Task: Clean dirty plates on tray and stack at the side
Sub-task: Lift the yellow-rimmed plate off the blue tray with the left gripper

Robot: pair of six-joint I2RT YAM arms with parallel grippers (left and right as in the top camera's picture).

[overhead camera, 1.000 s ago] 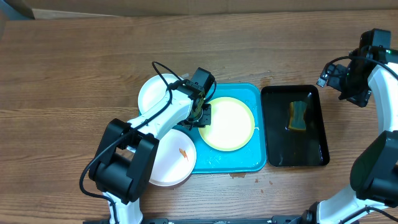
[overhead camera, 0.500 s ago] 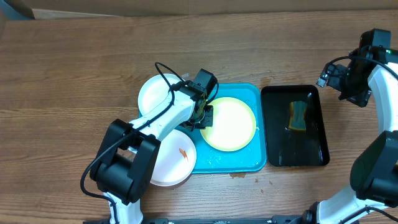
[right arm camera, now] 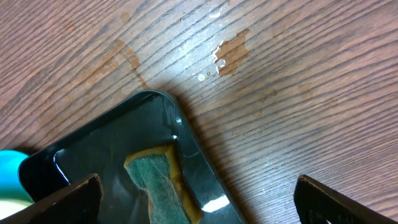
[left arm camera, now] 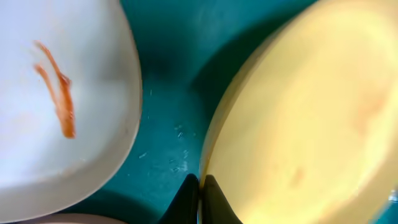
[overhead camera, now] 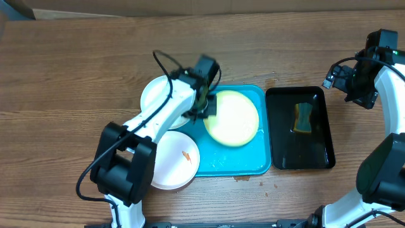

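Plate in hand (overhead): the yellow-green plate [overhead camera: 233, 119] is over the turquoise tray [overhead camera: 253, 166] and looks tipped rather than flat. The left gripper [overhead camera: 207, 107] is at its left rim.
Other plates (overhead): a plain white plate [overhead camera: 157, 95] lies on the tray's upper-left corner. A streaked white plate [overhead camera: 177, 161] overlaps the tray's lower-left edge.
Cleaning kit (overhead): a sponge [overhead camera: 304, 118] lies in the black tray [overhead camera: 319, 155], just right of the turquoise one.
Grip (left wrist): the left gripper is clenched on the yellow-green plate's rim, fingertips pinched together at the very edge. The streaked white plate is at the left, with bare tray between the two.
Doing it well (left wrist): a thin rim pinch on a plate that is likely wet can pivot. Squeeze firmly, raise it slowly, and keep the low edge clear of the tray's rim and the streaked plate.
Free arm (right wrist): the right gripper [right arm camera: 199, 202] is released, fingers wide apart and holding nothing, above the bench just right of the black tray.
Next call (right wrist): the sponge probably needs fetching. Descend squarely over it and avoid the tray wall.
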